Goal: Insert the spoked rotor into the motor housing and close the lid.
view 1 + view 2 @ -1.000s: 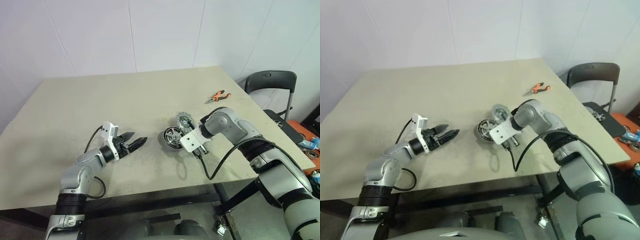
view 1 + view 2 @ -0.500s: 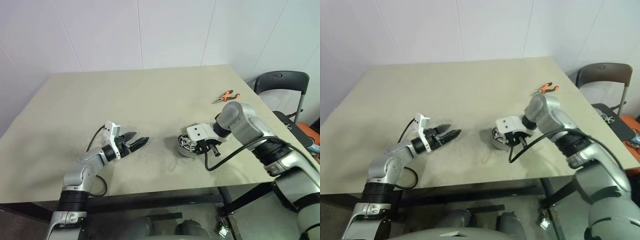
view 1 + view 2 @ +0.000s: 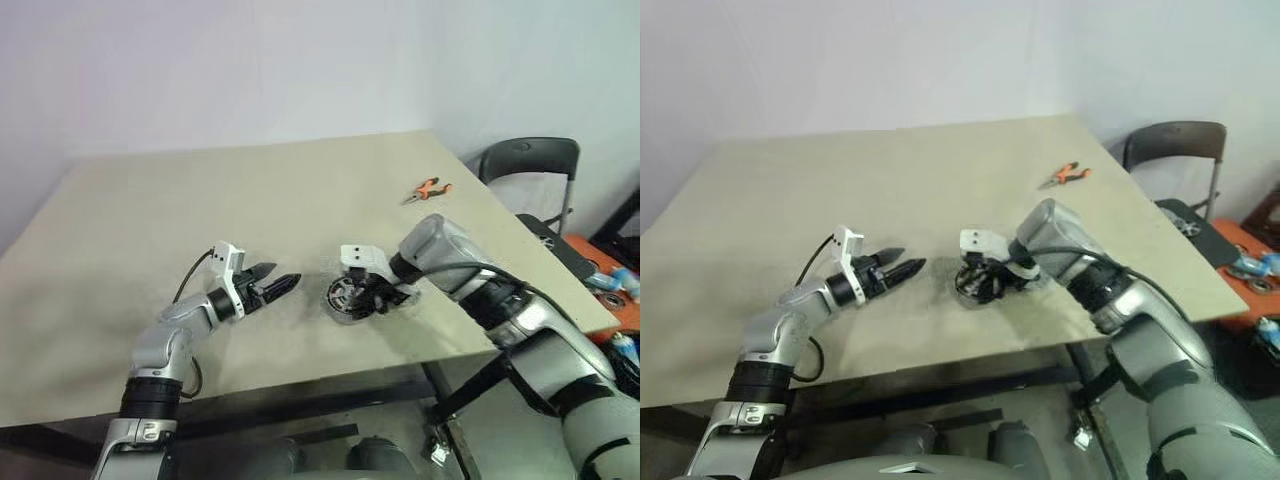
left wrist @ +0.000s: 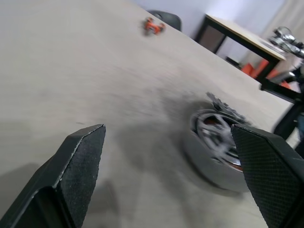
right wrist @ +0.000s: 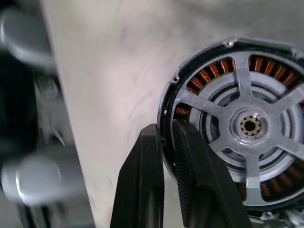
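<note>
right gripper: right gripper (image 5: 165,130) fingers almost together, nipped across the rim wall of the housing (image 4: 209,161), one finger outside the rim and one just inside over the copper windings. Reads as a pinch on the housing edge.
right wrist change: a second ago the wrist's white block hung on the near side with the fingers aimed down at the near edge. Now it is rolled over, with the block on top and the fingers slanting down onto the housing from the right.
rotor: rotor (image 5: 249,126) sits inside the housing, hub centred, spokes over the windings. Looks seated, but how deep is hard to tell.
housing: on the table (image 3: 200,200), close to the near edge, right of the middle. A second ago it already lay on its base, open face up, much as now. Flat or slightly raised on the gripper side, cannot tell.
lid: grey toothed edge just behind the housing is probably the lid (image 4: 219,100), mostly hidden. Not on the housing.
left gripper: left gripper (image 3: 283,276) spread wide, holding nothing, hovering low over the table near the housing on its left, pointing at it. Same place and spread as a second ago.
meaning: the insert step looks done or nearly done. The roll seems to be steadying the housing. The lid is still to fetch and close.
other: orange pliers (image 3: 425,190) by the right edge toward the far corner, well apart. Chair (image 3: 525,160) beyond that edge.
</note>
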`<action>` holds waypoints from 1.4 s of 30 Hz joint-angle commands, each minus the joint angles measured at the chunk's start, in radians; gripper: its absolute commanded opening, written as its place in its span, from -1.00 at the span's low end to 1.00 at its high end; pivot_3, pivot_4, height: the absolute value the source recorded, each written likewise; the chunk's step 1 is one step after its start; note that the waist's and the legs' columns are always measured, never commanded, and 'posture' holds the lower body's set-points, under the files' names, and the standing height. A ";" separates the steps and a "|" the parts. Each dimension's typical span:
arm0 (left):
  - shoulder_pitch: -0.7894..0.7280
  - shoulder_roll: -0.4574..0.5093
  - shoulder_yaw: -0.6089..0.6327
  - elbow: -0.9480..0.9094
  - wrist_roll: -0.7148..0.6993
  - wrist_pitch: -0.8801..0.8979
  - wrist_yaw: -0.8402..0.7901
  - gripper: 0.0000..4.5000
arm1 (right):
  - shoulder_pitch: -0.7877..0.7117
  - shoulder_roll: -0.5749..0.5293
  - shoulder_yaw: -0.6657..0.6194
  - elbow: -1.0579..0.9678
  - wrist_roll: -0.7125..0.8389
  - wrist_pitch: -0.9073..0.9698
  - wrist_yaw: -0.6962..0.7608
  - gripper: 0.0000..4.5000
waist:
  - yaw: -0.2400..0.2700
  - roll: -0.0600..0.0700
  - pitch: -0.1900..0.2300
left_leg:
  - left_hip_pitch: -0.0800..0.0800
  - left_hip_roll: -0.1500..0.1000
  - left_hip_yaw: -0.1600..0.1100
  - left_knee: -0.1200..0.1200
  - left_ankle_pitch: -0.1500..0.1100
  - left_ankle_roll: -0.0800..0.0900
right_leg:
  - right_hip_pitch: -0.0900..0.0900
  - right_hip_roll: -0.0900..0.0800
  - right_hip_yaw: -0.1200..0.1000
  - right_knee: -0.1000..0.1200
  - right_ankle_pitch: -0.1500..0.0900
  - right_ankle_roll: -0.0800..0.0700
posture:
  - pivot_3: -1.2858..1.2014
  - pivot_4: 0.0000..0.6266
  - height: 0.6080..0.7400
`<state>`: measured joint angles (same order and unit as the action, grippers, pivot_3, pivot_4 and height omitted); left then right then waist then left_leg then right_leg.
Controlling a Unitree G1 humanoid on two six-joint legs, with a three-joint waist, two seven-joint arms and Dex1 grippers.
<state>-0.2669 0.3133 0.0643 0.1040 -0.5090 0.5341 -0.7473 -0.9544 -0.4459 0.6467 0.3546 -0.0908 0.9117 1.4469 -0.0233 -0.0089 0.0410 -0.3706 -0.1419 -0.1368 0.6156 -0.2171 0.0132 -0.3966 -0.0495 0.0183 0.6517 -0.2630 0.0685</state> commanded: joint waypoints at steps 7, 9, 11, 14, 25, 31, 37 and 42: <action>0.041 -0.002 0.024 -0.092 -0.019 -0.009 0.031 1.00 | -0.085 0.044 -0.027 0.164 -0.016 -0.043 -0.125 -0.97 | -0.015 0.003 0.002 | -0.002 0.002 -0.002 0.000 0.000 0.000 | -0.001 -0.002 -0.005 0.000 0.000 0.000 | 0.03 -1.00 1.00; 0.041 0.000 0.026 -0.088 -0.019 -0.011 0.030 1.00 | -0.078 0.040 -0.021 0.153 -0.018 -0.074 -0.124 -0.97 | -0.013 0.003 0.002 | -0.002 0.002 -0.002 0.001 0.000 0.000 | -0.001 -0.002 -0.005 0.000 0.001 0.000 | 0.03 -1.00 1.00; 0.033 0.003 0.028 -0.077 -0.018 -0.011 0.027 1.00 | -0.071 0.042 -0.021 0.140 -0.015 -0.107 -0.124 -0.97 | -0.013 0.003 0.001 | -0.002 0.002 -0.001 0.002 0.001 -0.001 | -0.001 -0.002 -0.005 0.000 0.003 0.000 | 0.03 -1.00 1.00; 0.018 0.007 0.024 -0.063 -0.015 -0.011 0.020 1.00 | -0.065 0.048 -0.017 0.125 -0.019 -0.138 -0.135 -0.97 | -0.018 0.003 0.001 | -0.004 0.002 -0.001 0.001 0.001 -0.001 | -0.006 -0.001 -0.005 0.000 0.004 0.001 | 0.03 -1.00 1.00; -0.017 0.005 0.018 -0.034 -0.011 -0.011 0.009 1.00 | -0.020 0.020 -0.046 0.040 0.017 -0.122 -0.131 -0.65 | -0.013 0.003 0.001 | -0.006 0.002 -0.001 -0.001 0.001 -0.002 | -0.008 -0.001 -0.004 -0.002 0.004 0.002 | 0.03 -1.00 1.00; -0.014 0.004 0.015 -0.036 -0.009 -0.012 0.006 1.00 | -0.004 -0.034 -0.076 -0.094 0.095 -0.048 -0.053 -0.11 | -0.009 0.003 0.002 | -0.007 0.002 -0.001 -0.002 0.000 -0.002 | -0.009 -0.001 -0.005 -0.002 0.007 0.000 | 0.03 -1.00 1.00; -0.011 0.007 0.016 -0.041 -0.011 -0.008 0.001 1.00 | 0.061 -0.158 -0.193 -0.348 0.255 0.060 0.005 -0.11 | 0.018 0.002 0.001 | -0.015 0.002 -0.002 -0.002 0.000 -0.002 | -0.015 -0.001 -0.005 -0.004 0.007 0.000 | 0.03 -1.00 1.00; -0.017 0.018 0.020 -0.035 -0.012 -0.004 -0.007 1.00 | 0.144 -0.138 -0.531 -0.479 0.418 0.382 -0.174 -0.11 | 0.038 0.002 0.002 | -0.021 0.002 -0.002 -0.001 0.000 -0.002 | -0.020 -0.001 -0.005 -0.005 0.007 0.000 | 0.03 -1.00 1.00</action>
<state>-0.2696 0.3197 0.0698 0.0830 -0.5114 0.5357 -0.7453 -0.8079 -0.5945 0.2397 -0.0765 0.2789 1.1934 1.3343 0.0147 -0.0068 0.0426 -0.3916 -0.1402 -0.1384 0.6151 -0.2170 0.0115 -0.4168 -0.0510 0.0135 0.6471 -0.2556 0.0680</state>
